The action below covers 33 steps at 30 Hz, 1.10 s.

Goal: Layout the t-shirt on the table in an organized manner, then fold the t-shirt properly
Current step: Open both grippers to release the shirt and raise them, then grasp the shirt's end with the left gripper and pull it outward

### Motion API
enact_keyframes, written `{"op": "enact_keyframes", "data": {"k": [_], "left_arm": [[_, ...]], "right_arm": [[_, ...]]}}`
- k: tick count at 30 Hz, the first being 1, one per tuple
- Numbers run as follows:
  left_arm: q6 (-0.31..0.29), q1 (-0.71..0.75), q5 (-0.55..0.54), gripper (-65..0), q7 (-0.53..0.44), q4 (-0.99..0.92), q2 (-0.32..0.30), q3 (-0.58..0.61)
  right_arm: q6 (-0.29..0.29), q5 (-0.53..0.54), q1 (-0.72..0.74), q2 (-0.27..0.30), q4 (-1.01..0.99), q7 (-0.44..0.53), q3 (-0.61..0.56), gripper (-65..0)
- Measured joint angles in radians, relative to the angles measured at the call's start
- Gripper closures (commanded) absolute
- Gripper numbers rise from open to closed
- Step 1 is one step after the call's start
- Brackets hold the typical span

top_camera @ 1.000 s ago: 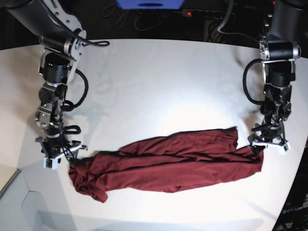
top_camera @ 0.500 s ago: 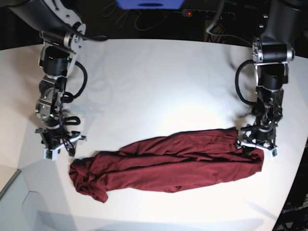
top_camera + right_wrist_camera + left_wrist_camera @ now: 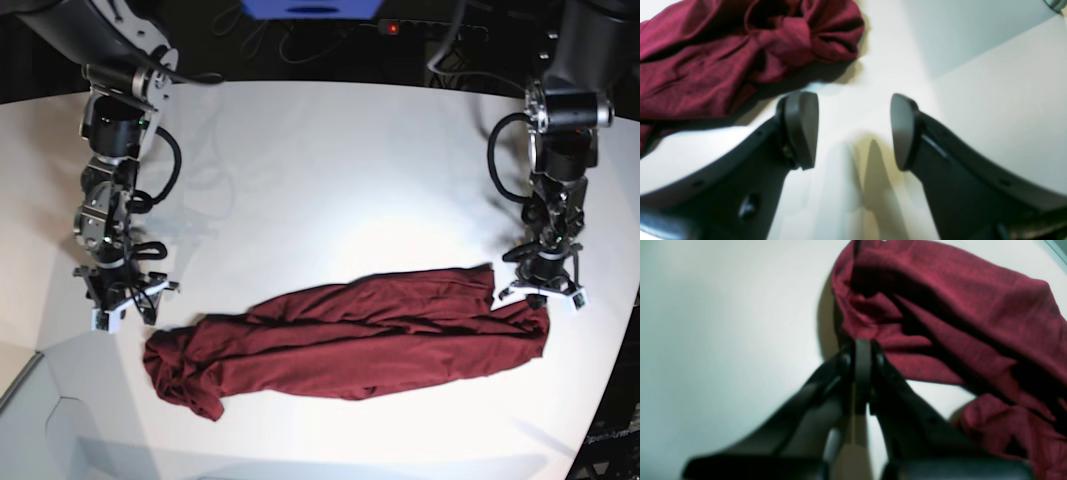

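- A dark maroon t-shirt lies bunched in a long rope across the white tabletop.
- Left gripper: fingers clenched at the shirt's edge, seemingly pinching fabric; blur prevents certainty.
- Right gripper: fingers released, beside the other end.
- Thin, limp, slippery cloth; best held at corners.

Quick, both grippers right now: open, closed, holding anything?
Left gripper: closed at the t-shirt edge; a grip on cloth cannot be told.
Right gripper: open, holding nothing.

The t-shirt lies bunched (lengthwise) on the table, between both arms.
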Motion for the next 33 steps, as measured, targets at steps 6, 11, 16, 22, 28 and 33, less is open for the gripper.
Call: {"op": "enact_keyframes", "data": {"k": [6,11,16,22,28,33], "left_arm": [[0.008,0.122,-0.02,-0.2,0.091,0.208,-0.002,-0.001],[0.013,0.341,-0.137,-0.2,0.264,0.502,-0.037,-0.129],[0.008,0.536,-0.166,-0.2,0.39,0.761,-0.031,-0.34],[0.01,0.64,-0.166,-0.2,0.497,0.941,-0.034,-0.484],[0.008,0.709,-0.167,-0.4,0.59,1.024,0.016,-0.569],[0.005,0.754,-0.163,-0.5,0.686,1.061,0.075,-0.626]], "right_arm": [[0.0,-0.001,-0.003,0.002,0.0,-0.001,0.0,-32.8],[0.0,-0.002,-0.032,0.026,0.001,-0.004,0.0,-32.8],[0.0,-0.005,-0.09,0.016,0.08,-0.004,-0.001,-32.8],[0.002,-0.002,-0.191,-0.003,0.266,-0.003,0.003,-32.8],[0.003,0.0,-0.27,-0.066,0.361,0.0,-0.003,-32.8],[0.003,0.0,-0.307,-0.08,0.387,-0.004,-0.004,-32.8]]}}
